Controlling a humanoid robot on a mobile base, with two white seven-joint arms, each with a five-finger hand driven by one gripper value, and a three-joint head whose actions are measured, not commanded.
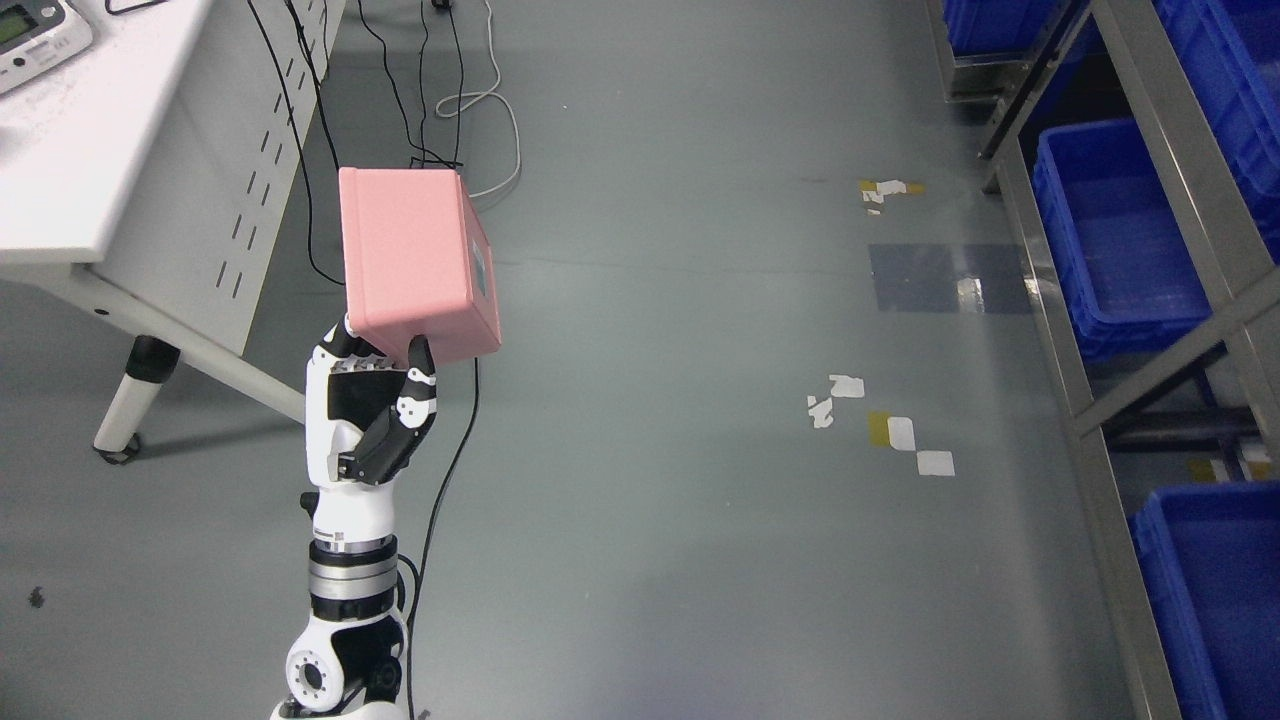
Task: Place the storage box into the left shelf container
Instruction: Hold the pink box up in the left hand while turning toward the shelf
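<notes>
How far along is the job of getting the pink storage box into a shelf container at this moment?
Done: the left hand has the pink storage box picked up, fingers gripping its lower edge, held above the grey floor. In hand: carrying it, beside the white table. Left: the box is not yet in any blue container; the metal shelf stands at the far right of the view, well apart from the box.

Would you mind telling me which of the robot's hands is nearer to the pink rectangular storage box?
The left hand: its fingers grip the lower edge of the pink rectangular storage box, holding it above the floor. The right hand is not in view.
</notes>
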